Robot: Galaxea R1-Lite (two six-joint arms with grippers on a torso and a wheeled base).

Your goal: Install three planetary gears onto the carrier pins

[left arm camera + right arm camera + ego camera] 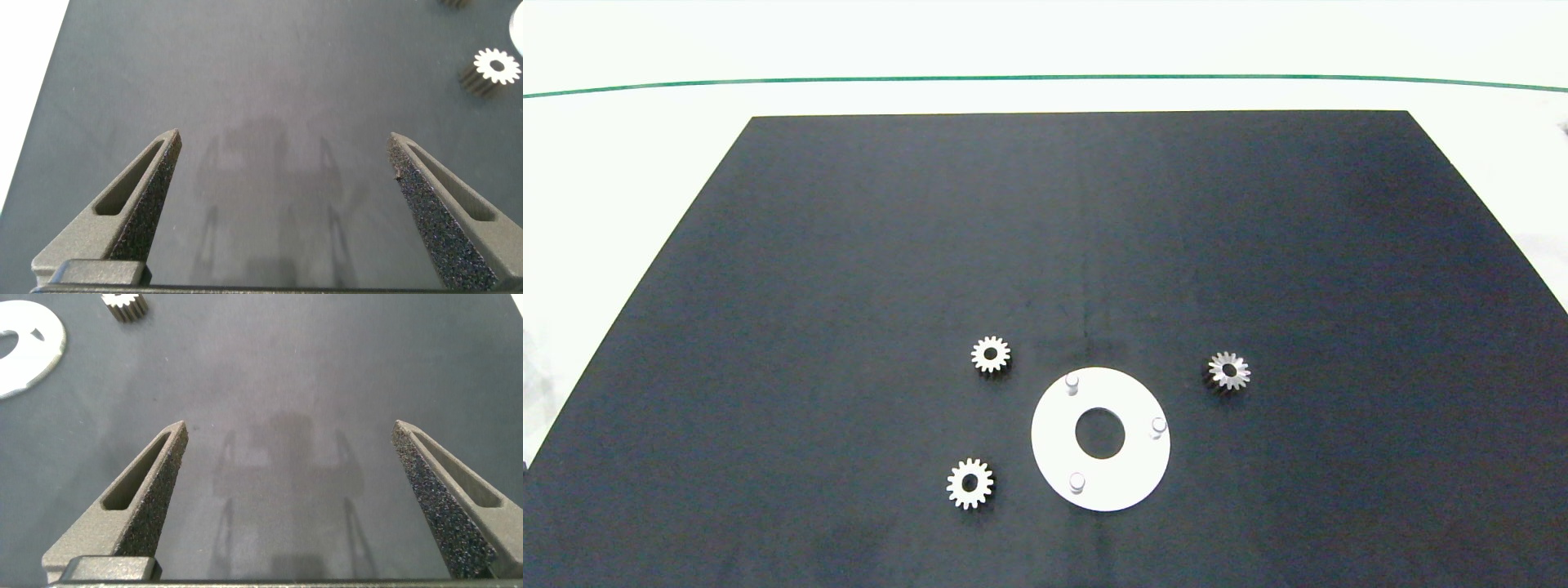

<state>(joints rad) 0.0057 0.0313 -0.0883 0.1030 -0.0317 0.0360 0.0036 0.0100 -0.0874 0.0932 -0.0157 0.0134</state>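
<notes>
Nothing is fitted yet: all three planetary gears lie loose on the black mat (849, 269), and each of the carrier pins stands bare on the white carrier disc (1131, 478), low and just right of centre in the head view. One gear (991, 354) sits up and left of the disc, another gear (969, 483) lower left, a third gear (1229, 371) off to the right, tipped a little. The pins are an upper pin (1072, 381), a right pin (1158, 425) and a lower pin (1077, 482).

Neither arm shows from above. The left gripper (286, 140) hangs over bare mat with fingers spread wide and empty; the right gripper (290, 429) likewise. I'd say the first pickup is next, calling for a careful pinch across the teeth.

Gears look like bright toothed metal, the pins short smooth cylinders, the finger pads (159, 192) coarse and gritty.
</notes>
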